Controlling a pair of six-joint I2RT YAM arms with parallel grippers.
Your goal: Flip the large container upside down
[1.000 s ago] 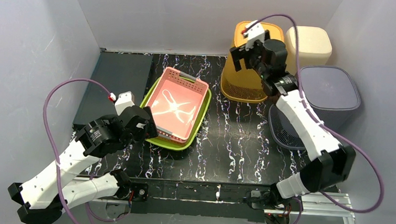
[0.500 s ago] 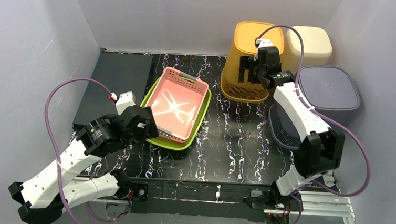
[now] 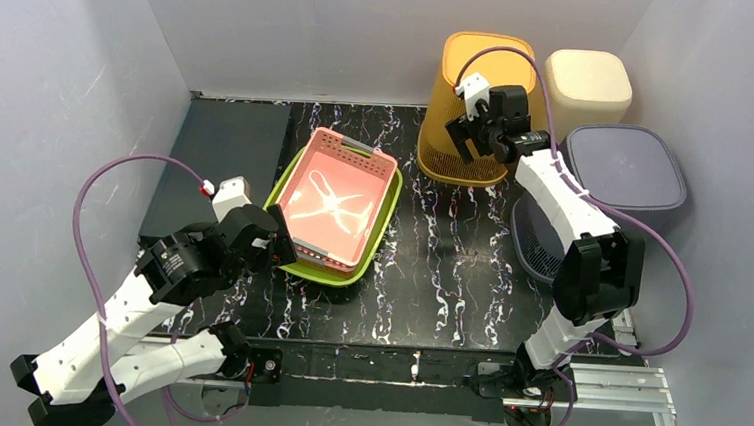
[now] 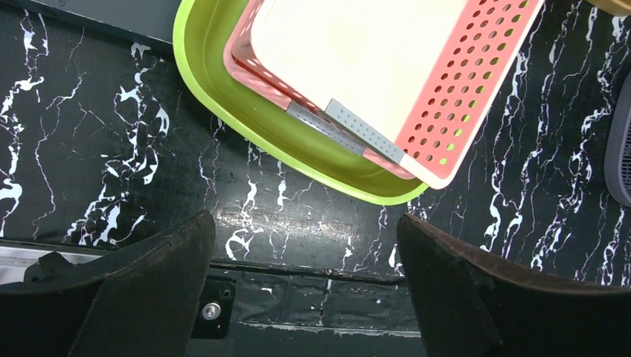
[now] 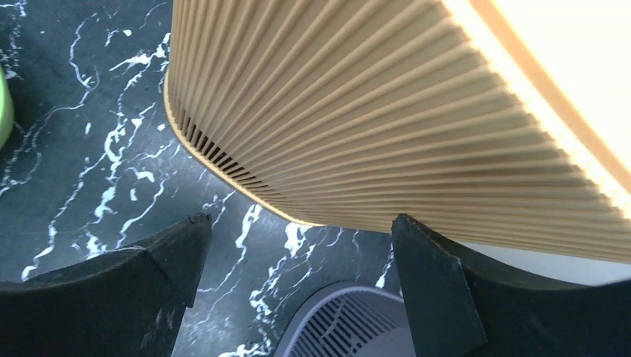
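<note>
at the left, the left gripper (image 4: 303, 227) is held with jaws wide apart and empty, near the green tray (image 3: 334, 273) and its pink basket (image 3: 343, 142). further right, the yellow container (image 3: 443, 147) is seen rim-down on the table (image 3: 449, 268) at the back (so the flip is judged done). the right gripper (image 5: 301, 223) is spread empty beside its ribbed wall; the rim could be snagged on withdrawal and the container tipped against the grey container (image 3: 622, 165).

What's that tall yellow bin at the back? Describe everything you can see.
The yellow bin looks like plastic: smooth closed base facing up, ribbed, slotted walls flaring to a wider rim resting on the black marbled table. It stands at the back beside a cream bin. The right gripper hangs open by its side wall.
</note>
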